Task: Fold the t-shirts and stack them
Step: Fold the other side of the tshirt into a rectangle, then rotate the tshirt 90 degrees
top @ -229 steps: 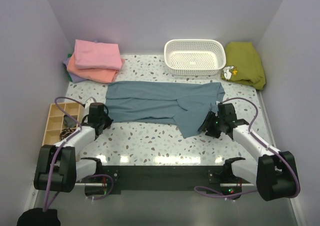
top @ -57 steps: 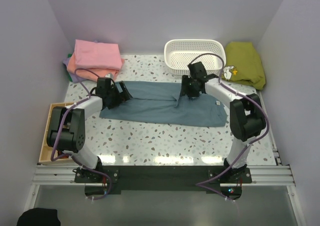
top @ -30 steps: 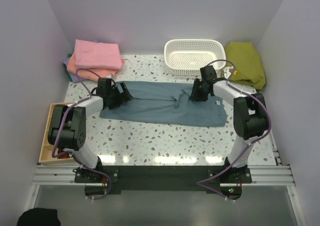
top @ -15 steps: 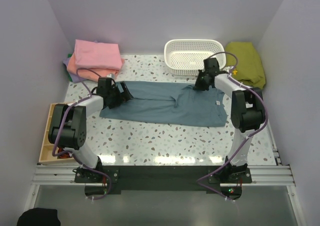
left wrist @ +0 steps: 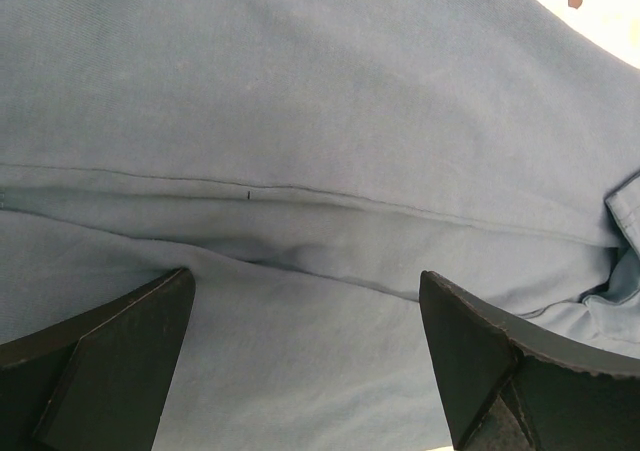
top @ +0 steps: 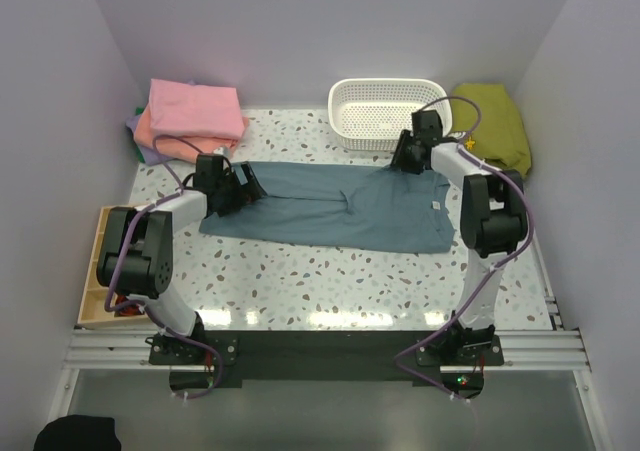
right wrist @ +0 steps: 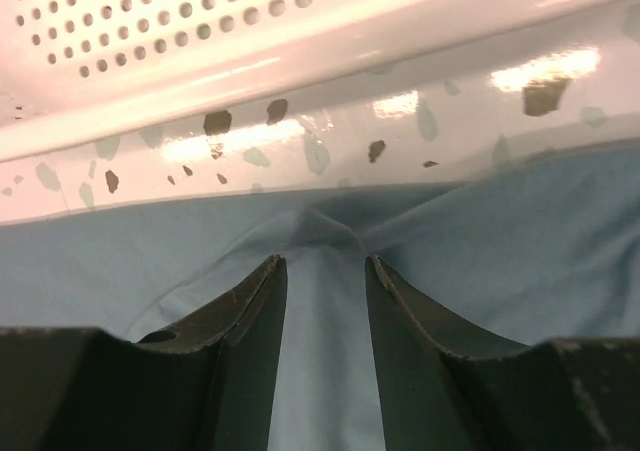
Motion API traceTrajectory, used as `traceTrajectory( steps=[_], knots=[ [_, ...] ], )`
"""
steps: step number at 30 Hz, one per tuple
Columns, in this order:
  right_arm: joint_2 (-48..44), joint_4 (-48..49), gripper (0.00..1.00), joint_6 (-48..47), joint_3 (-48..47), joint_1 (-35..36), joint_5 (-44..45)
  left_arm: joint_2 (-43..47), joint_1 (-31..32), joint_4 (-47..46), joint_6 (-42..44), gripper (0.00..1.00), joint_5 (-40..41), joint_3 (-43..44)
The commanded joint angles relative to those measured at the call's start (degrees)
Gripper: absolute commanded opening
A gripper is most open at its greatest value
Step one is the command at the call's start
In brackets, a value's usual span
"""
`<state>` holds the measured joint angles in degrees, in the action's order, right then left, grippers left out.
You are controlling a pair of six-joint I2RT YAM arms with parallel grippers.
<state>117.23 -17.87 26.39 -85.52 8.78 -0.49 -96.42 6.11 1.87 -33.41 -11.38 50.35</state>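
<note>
Cotton, soft and limp: the blue-grey t-shirt (top: 330,206) lies flat in the middle of the table (top: 300,281), doubled into a long band. It should weigh little, drape from any pinch, and wrinkle rather than slide as one piece. I would take it by an edge or corner, both layers together, one tool at each end. Its long axis runs left to right, parallel to the near edge. The small white label (top: 436,206) near the right end suggests the neck points right. The left tool (left wrist: 310,331) hangs wide apart just above a seam on the left part. The right tool (right wrist: 325,271) sits at the far right edge beside the basket (top: 345,136), fingers a little apart, a pucker of cloth between the tips, seemingly not clamped. The folded stack (top: 195,111) sits far left
</note>
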Motion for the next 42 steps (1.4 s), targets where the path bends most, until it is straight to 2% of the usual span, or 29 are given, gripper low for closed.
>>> traceTrajectory(
  steps=[1, 4, 8, 12, 17, 24, 30, 35, 38, 42],
  knots=[
    [-10.93, 3.36, 0.42, -2.13, 3.06, -0.43, 5.50, 3.69, 0.22, 0.15, 2.73, 1.00, 2.76, -0.86],
    [-15.44, 4.25, 0.43, -2.75, 7.29, -0.43, 3.67, 6.77, 0.31, -0.90, 3.88, 1.00, 4.78, -0.87],
    [-15.54, -0.41, 0.43, -2.22, 8.51, -0.08, -0.64, 6.86, 0.31, -6.95, 2.74, 1.00, 1.20, 0.36],
    [-15.72, 0.73, 0.44, -1.69, 13.26, 0.19, -4.51, 1.70, 0.74, -14.16, 0.63, 1.00, -4.17, 2.99],
    [-13.17, 1.08, 0.43, -1.87, 15.99, 0.28, -7.41, -6.57, 1.62, -15.93, -0.08, 1.00, -9.18, 8.09],
    [-7.12, -2.51, 0.43, -1.96, 16.00, 0.19, -4.44, -12.47, 2.85, -15.59, -0.17, 1.00, -7.26, 6.44],
    [-2.98, -5.60, 0.43, -1.08, 13.98, 0.28, -1.44, -7.65, 6.10, -10.75, -2.79, 1.00, -4.35, -2.17],
    [0.09, -7.26, 0.43, -1.34, 10.55, 0.19, -1.53, 2.08, 11.64, -11.88, -8.67, 1.00, -5.06, -17.37],
    [1.68, -9.20, 0.43, -1.87, 7.65, 0.28, -1.97, 9.55, 16.73, -13.03, -12.89, 1.00, -5.68, -26.07],
    [2.47, -10.25, 0.44, -2.39, 5.28, 0.63, -2.58, 17.83, 27.34, -10.93, -17.65, 1.00, -4.53, -33.19]
  ],
)
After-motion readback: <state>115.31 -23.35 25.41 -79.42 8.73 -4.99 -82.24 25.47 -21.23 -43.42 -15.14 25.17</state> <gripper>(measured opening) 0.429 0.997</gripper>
